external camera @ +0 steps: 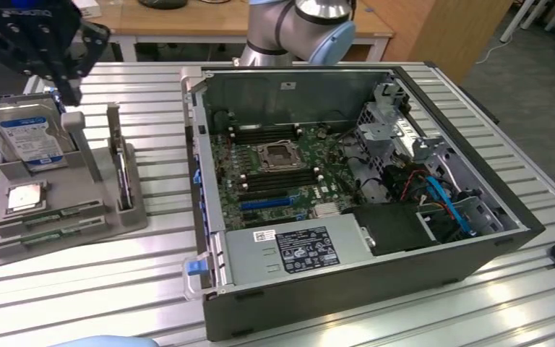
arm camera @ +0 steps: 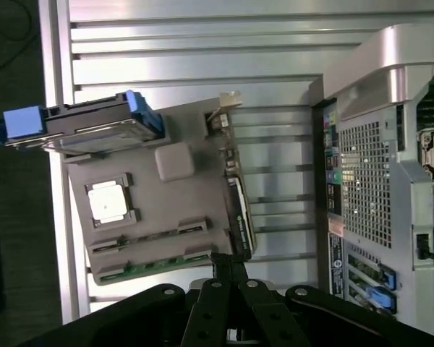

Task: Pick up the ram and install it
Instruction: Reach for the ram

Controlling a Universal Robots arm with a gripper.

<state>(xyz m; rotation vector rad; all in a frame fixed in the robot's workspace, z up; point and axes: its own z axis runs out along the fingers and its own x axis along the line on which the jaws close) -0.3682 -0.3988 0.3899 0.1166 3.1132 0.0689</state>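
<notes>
Ram sticks (external camera: pixel 58 217) seated on edge in two grooves of the grey holder (external camera: pixel 113 220) on the surface (external camera: pixel 162 278), kept upright for gripping; claw (external camera: pixel 66 90) pinched together, empty, poised above the holder; computer case (external camera: pixel 287 87) lying open alongside, motherboard (external camera: pixel 277 181) exposed.

Bright, even light from overhead. Exterior view: desk (external camera: pixel 113 289) slats carry a soft sheen, computer case (external camera: pixel 287 94) is well lit inside, with shadow pooling in its lower corner. Wrist view: hard glare on the slats, almost washed out. The claw (arm camera: pixel 230 264) is a black silhouette and the floor (arm camera: pixel 14 217) near-black.
</notes>
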